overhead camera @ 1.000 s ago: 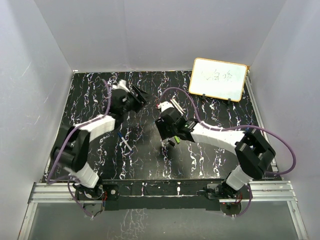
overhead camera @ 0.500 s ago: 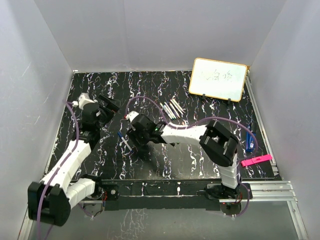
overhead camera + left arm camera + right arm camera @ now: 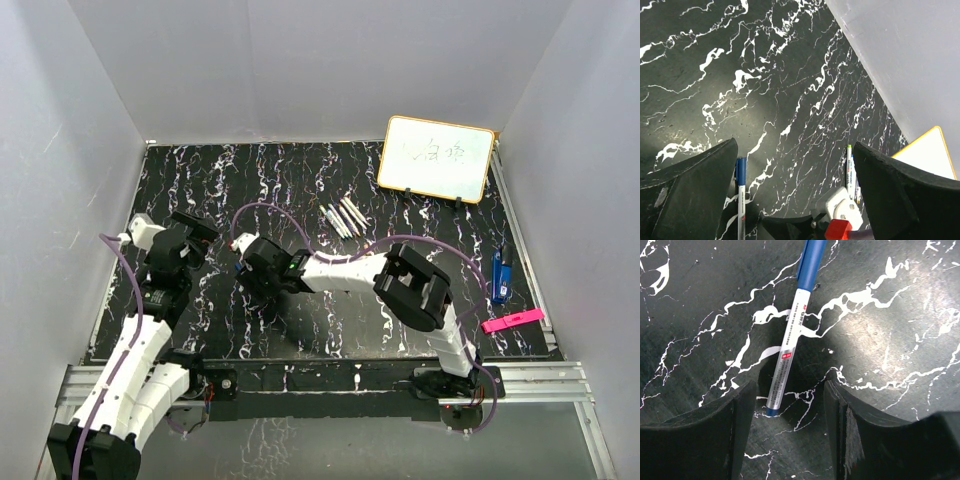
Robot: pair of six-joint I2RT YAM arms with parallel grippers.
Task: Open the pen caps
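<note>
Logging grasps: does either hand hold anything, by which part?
Nothing is held: right hand straddles the tail of the blue-capped pen, not gripping; left hand is open.

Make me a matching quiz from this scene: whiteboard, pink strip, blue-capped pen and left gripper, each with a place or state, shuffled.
Things:
1 whiteboard
2 pink strip
3 blue-capped pen
4 left gripper

Places or states:
A open, holding nothing
B far right corner
C between the right gripper's fingers
D near right side

Pairs: 1-B, 2-D, 3-C, 4-A
</note>
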